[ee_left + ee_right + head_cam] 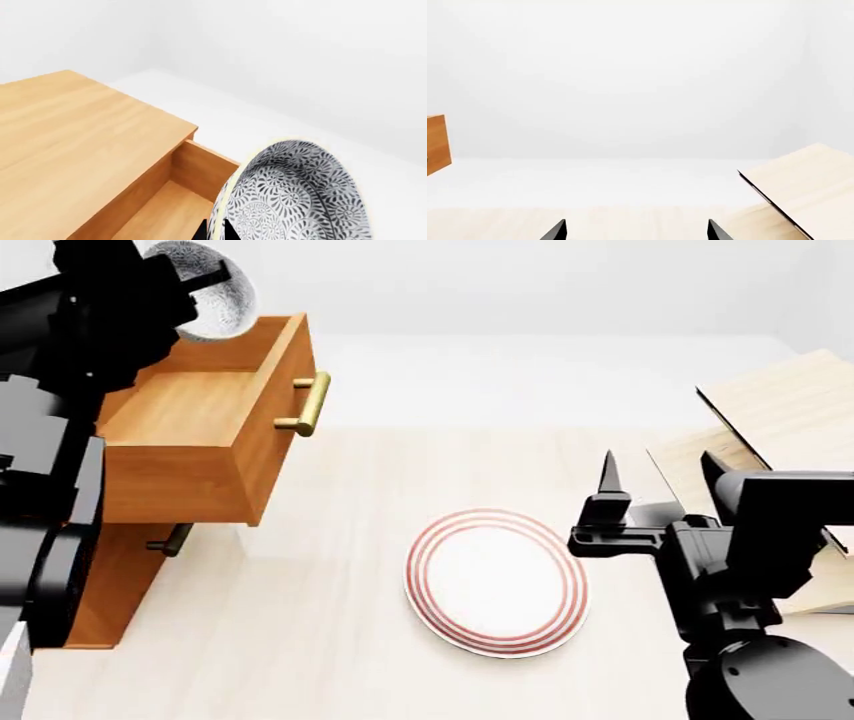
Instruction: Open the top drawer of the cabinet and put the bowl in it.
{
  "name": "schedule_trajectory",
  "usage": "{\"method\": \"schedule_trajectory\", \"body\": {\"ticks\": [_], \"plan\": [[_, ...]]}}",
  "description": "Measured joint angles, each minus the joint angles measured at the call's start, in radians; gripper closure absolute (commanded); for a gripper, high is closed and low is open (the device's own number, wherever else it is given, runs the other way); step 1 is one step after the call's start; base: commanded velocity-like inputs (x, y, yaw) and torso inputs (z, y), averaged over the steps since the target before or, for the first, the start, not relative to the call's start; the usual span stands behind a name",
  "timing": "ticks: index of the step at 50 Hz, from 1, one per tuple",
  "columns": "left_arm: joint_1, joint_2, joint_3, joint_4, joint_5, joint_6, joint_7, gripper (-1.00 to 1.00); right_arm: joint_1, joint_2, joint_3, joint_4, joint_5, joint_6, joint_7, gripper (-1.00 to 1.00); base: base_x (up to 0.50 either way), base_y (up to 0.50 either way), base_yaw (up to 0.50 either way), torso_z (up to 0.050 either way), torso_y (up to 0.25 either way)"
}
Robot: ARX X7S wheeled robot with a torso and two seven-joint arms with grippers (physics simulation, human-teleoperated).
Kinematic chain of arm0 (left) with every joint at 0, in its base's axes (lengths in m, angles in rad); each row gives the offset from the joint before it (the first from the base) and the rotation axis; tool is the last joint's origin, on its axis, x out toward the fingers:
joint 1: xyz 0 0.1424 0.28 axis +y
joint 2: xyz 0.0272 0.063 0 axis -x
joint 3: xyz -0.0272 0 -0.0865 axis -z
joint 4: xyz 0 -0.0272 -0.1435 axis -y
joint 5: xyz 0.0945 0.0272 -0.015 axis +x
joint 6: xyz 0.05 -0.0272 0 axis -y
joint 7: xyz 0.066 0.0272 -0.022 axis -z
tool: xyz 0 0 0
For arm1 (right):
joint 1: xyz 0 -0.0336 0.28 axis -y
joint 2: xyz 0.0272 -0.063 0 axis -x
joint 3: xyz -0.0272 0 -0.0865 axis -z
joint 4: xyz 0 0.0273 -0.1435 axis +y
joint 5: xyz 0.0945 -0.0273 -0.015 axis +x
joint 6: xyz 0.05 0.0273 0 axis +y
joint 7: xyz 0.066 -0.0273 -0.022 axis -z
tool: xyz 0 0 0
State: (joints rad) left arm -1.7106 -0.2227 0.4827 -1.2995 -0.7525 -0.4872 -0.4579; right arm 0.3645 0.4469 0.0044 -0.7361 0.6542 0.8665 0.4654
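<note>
The bowl (300,195), speckled blue-grey outside, hangs on edge, and my left gripper (215,233) is shut on its rim. In the head view the bowl (214,295) is at the far end of the top drawer (200,410), above it, with the left gripper (198,282) on it. That drawer is pulled well out of the orange-brown cabinet (107,580), with its brass handle (304,405) towards the table's middle. Its wooden inside (167,210) shows beside the bowl. My right gripper (609,485) hovers over the table at the right, open and holding nothing (636,231).
A flat white plate with red rings (497,580) lies on the pale table between the arms. A pale tilted plank rack (787,420) stands at the right, close behind the right arm. A lower drawer's handle (171,538) shows under the open drawer.
</note>
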Motion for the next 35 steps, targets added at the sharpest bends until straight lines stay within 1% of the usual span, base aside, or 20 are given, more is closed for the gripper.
{"method": "schedule_trajectory", "body": {"ticks": [17, 35], "plan": [[0.051, -0.01, -0.241, -0.01, 0.208, 0.016, -0.064, 1.0, -0.003, -0.001, -0.016, 0.018, -0.01, -0.018, -0.002, -1.0, 0.0, 0.0, 0.0, 0.0, 0.001], [0.087, -0.011, -0.472, -0.01, 0.417, 0.02, -0.061, 1.0, -0.002, -0.002, -0.036, 0.039, -0.022, -0.033, -0.004, -1.0, 0.0, 0.0, 0.0, 0.001, 0.001]]}}
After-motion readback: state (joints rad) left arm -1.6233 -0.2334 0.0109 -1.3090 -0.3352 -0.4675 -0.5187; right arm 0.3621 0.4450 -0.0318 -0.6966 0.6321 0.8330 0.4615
